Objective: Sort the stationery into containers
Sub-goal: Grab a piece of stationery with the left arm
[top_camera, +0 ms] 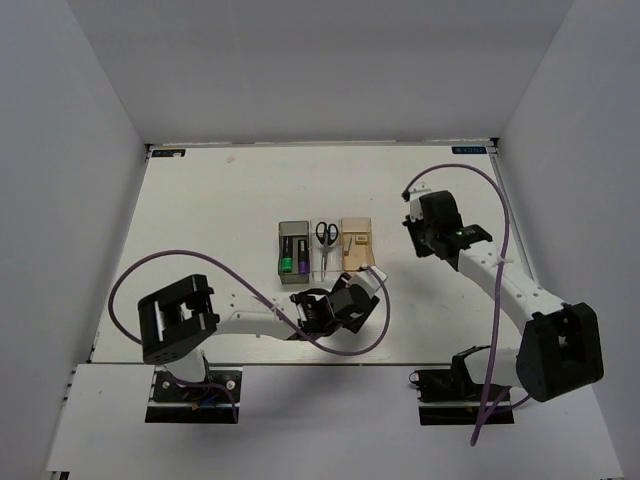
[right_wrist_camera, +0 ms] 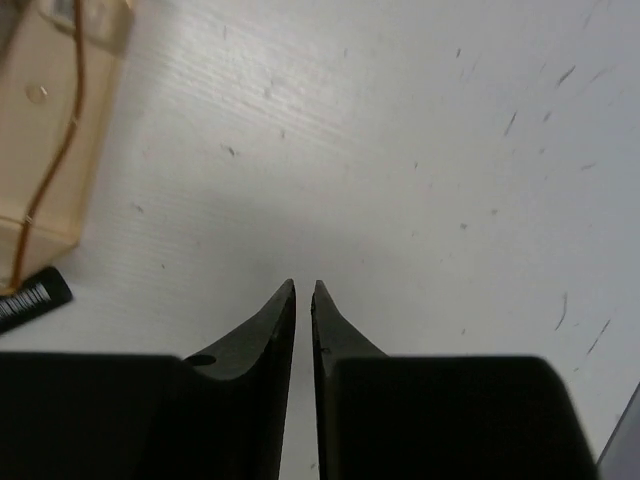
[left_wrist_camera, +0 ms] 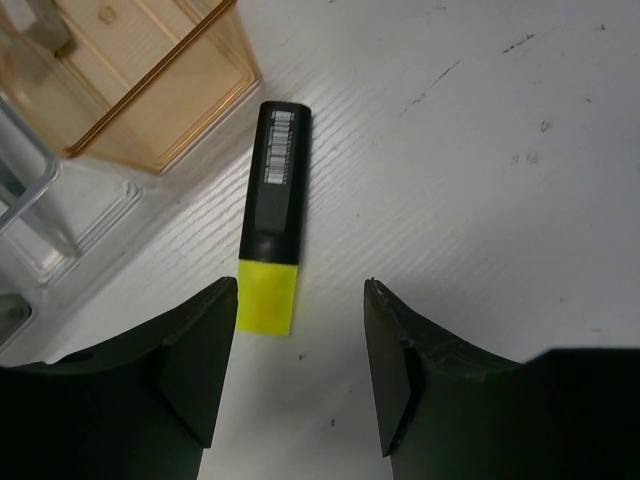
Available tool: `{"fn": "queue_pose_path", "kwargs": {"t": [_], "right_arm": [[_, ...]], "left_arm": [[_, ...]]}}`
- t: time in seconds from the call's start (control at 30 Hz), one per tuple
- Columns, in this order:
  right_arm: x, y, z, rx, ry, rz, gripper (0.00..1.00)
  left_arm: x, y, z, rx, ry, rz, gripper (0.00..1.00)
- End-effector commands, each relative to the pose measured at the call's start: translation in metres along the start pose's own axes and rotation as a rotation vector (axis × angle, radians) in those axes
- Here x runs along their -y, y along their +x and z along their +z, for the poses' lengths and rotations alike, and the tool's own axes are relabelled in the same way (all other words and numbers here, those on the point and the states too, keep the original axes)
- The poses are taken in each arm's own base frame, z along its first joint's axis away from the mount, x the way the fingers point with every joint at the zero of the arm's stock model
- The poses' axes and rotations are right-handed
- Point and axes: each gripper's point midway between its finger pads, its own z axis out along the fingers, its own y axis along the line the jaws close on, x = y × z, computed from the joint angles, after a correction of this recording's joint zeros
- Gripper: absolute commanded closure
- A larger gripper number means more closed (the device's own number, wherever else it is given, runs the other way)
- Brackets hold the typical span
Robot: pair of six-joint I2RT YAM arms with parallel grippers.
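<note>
A black highlighter with a yellow end [left_wrist_camera: 272,230] lies flat on the table beside the orange container [left_wrist_camera: 150,80]. Its barcode end [right_wrist_camera: 30,297] also shows in the right wrist view. My left gripper [left_wrist_camera: 300,290] is open and low over the table, with the yellow end just inside its tips, close to the left finger [left_wrist_camera: 200,340]. My right gripper [right_wrist_camera: 304,285] is shut on nothing, right of the orange container [top_camera: 357,243]. The dark grey container [top_camera: 293,252] holds a green and a purple highlighter. Scissors [top_camera: 326,235] lie in the clear container [top_camera: 326,250].
The three containers stand in a row at the table's middle. Bare white table [right_wrist_camera: 450,150] lies under and right of my right gripper. Purple cables loop from both arms over the near part of the table.
</note>
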Motion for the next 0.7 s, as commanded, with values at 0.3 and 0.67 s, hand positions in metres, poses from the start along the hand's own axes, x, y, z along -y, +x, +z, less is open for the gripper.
{"fn": "queue_pose_path", "kwargs": {"t": [0.3, 0.67], "right_arm": [[0.002, 0.024, -0.007, -0.016, -0.084, 0.170, 0.84], [0.013, 0.026, -0.011, 0.007, -0.095, 0.235, 0.84]], "left_arm": [[-0.013, -0.003, 0.027, -0.012, -0.061, 0.003, 0.35], [-0.005, 0.021, 0.043, -0.082, -0.004, -0.035, 0.56]]}}
